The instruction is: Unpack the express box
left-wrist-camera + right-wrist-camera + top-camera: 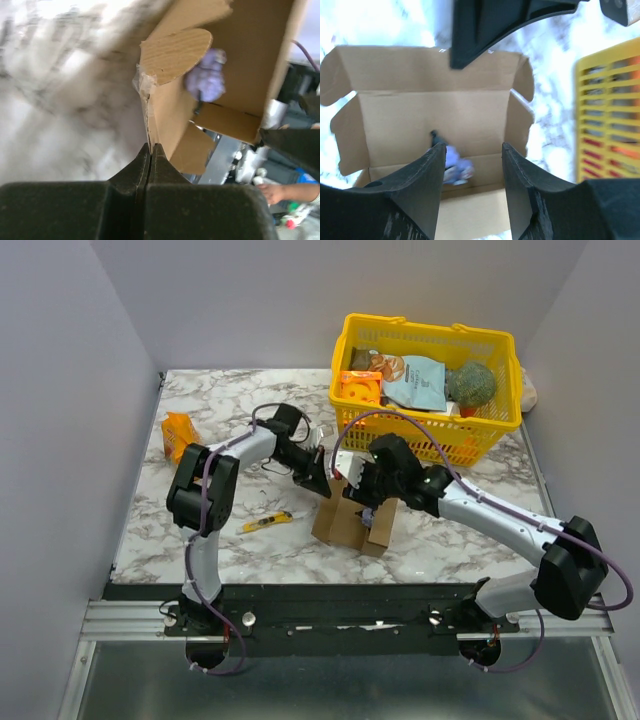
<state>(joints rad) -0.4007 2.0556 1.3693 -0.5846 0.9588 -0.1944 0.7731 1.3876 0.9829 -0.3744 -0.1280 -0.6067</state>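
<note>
- Box [352, 520]: in the middle, just near of the basket [500, 425], flaps open.
- Left gripper [151, 150]: pressed together, likely pinching a thin flap edge, though blurry there.
- Right gripper [472, 150]: partly open, right above the open box, over a small purple thing [457, 162] inside.
- Probably light, thin card that bends easily; best held by a wall, not a floppy flap.

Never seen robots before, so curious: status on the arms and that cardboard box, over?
Left end effector shut on express box rim. Right end effector open above open box. Purple item inside, nothing blocking it.
</note>
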